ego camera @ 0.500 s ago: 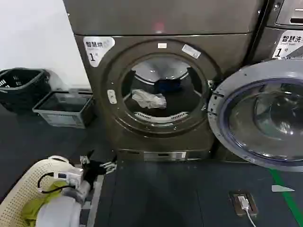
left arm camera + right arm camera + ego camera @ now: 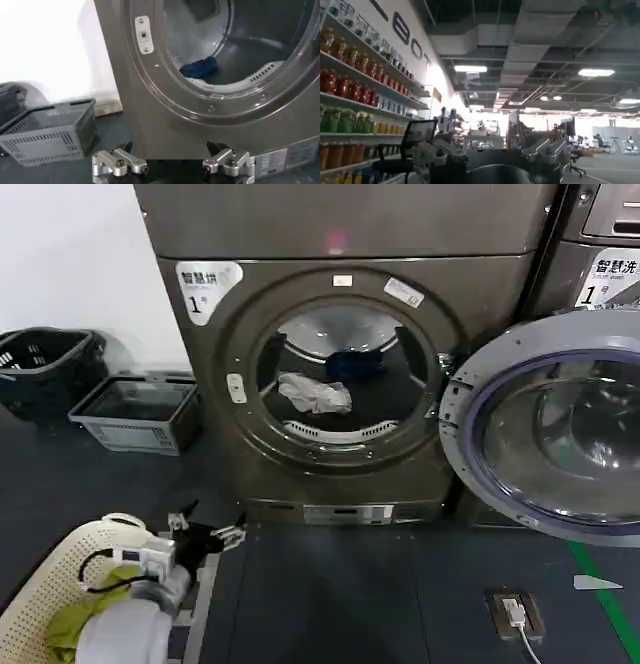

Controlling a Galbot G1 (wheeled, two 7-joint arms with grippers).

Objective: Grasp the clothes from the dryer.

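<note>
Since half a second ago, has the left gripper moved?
No. The open left gripper has stayed still, judged against the dryer's bottom edge; it sits low, left of the porthole.

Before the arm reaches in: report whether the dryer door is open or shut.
Open. The door is swung fully aside to the right of the dryer, leaving the porthole clear, with the clothes visible inside the drum.

Laundry corner within a shop-like hall. Evidence: numbered front-loading dryer [image 2: 340,374] beside a second machine [image 2: 600,244], laundry baskets [image 2: 135,414] on the floor. Bottle-stocked shelves [image 2: 355,90], open industrial ceiling.
</note>
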